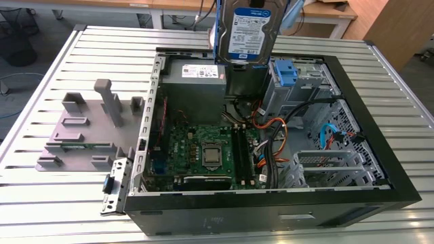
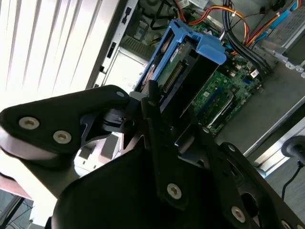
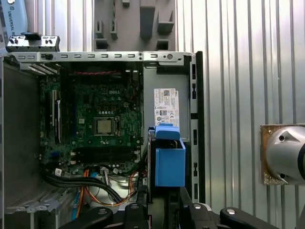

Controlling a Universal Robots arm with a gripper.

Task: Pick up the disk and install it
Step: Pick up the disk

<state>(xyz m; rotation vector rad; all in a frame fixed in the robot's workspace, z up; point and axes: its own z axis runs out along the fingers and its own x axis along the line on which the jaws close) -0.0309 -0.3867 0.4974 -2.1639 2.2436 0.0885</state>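
Note:
The disk, a silver drive with a white-and-blue label in a blue carrier, hangs upright above the far side of the open computer case in the exterior view. It sits over the gap between the grey power-supply box and the drive bays. In both wrist views my gripper is shut on the disk, its black fingers clamping the carrier's sides. Seen from the first wrist view, the disk sticks out past my gripper, beside the power supply's white sticker.
A bare blue bracket sits in a drive bay. The motherboard lies on the case floor, with orange and black cables beside it. A grey holder fixture stands on the slatted table at the exterior view's left.

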